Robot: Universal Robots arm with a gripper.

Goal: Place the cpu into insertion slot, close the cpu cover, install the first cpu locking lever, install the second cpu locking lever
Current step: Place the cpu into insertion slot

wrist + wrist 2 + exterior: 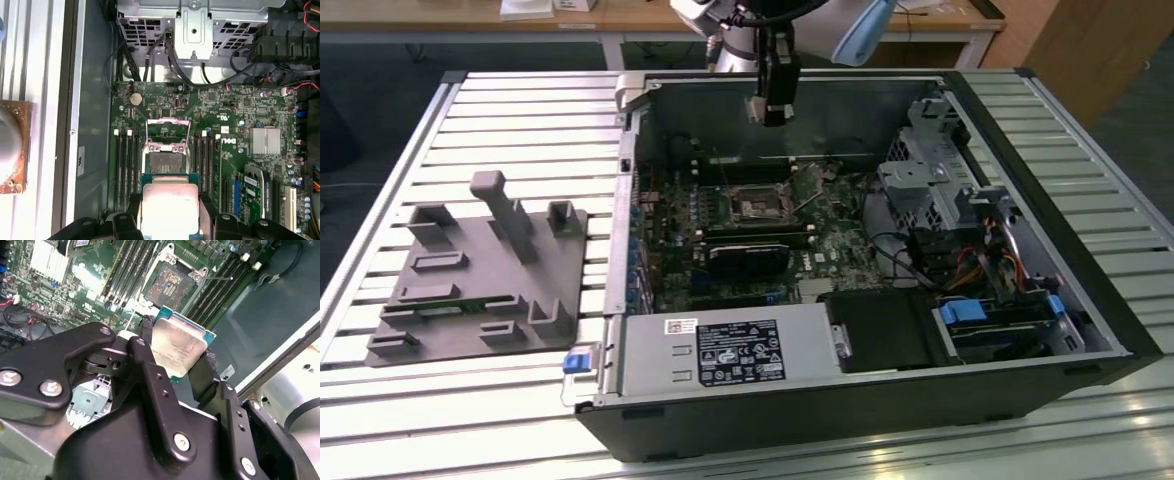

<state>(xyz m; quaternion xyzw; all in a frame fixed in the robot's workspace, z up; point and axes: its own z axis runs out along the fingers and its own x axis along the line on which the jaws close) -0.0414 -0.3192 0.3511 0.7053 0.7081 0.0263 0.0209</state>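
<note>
One chip, step one: the hand [178,340] pinches the cpu [175,352] by its edges, hovering above the bare insertion slot [170,287], cpu cover [167,130] standing open, and seating it, I reckon, calls for a square, level descent.

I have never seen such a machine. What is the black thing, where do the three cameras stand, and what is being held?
It is a robot arm ending in a black pincer. One camera stands apart and sees an open computer case lying on a slatted table, beside a grey holder. Two cameras ride near the wrist and look past the pincer. It grips the cpu, a silvery square chip, in the air, not yet in the insertion slot, whose cpu cover is lifted open.
</note>
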